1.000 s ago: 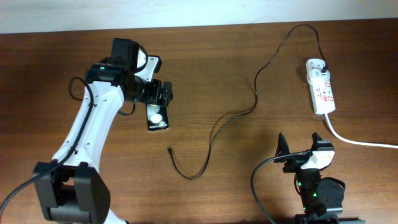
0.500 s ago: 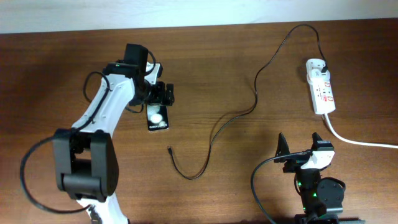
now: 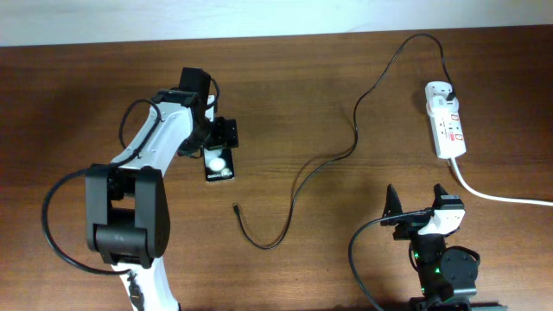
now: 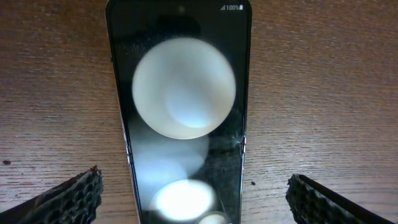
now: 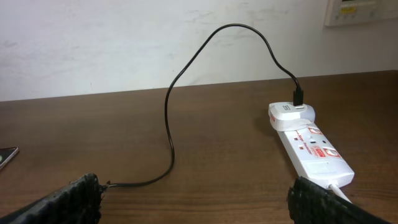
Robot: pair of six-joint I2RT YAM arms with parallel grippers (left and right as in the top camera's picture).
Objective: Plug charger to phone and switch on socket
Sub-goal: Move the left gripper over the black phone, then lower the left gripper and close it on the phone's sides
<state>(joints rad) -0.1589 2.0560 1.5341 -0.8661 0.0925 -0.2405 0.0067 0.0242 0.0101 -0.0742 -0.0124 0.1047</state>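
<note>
The black phone (image 3: pixel 219 165) lies flat on the table left of centre; in the left wrist view (image 4: pixel 180 112) it fills the middle, with bright round reflections. My left gripper (image 3: pixel 218 138) is open, its fingers straddling the phone's middle without touching it. The black charger cable (image 3: pixel 346 155) runs from its free connector tip (image 3: pixel 237 207) across the table to its plug in the white socket strip (image 3: pixel 447 130), which also shows in the right wrist view (image 5: pixel 311 146). My right gripper (image 3: pixel 416 200) is open and empty near the front edge.
The socket's thick white cord (image 3: pixel 501 197) trails off to the right edge. A pale wall (image 5: pixel 124 37) backs the table's far side. The cable loops over the table's centre (image 3: pixel 298 186).
My left arm has swung in and lowered its gripper over the phone's middle. The phone, cable, socket and right arm have not moved.
</note>
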